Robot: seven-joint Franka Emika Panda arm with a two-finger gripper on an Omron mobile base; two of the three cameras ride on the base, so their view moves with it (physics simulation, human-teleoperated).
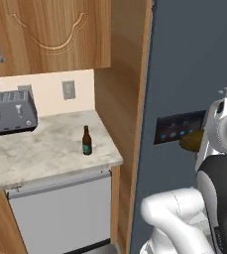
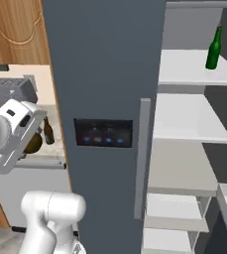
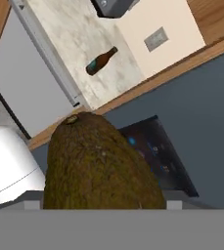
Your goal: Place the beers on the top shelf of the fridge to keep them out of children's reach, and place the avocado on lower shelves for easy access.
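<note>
The avocado (image 3: 101, 163) sits clamped in the gripper (image 1: 194, 141), held in front of the fridge (image 2: 105, 74) door's black panel (image 2: 103, 132). Two beers: the brown bottle (image 1: 86, 141) stands on the marble counter (image 1: 40, 149) near one toaster (image 1: 10, 113); the green bottle (image 2: 214, 48) stands on the top shelf (image 2: 189, 69).

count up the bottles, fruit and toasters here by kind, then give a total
green beer bottle, on the fridge's top shelf: 1
brown beer bottle, on the counter: 1
avocado, held in the gripper: 1
toaster, on the counter: 1
total: 4
</note>
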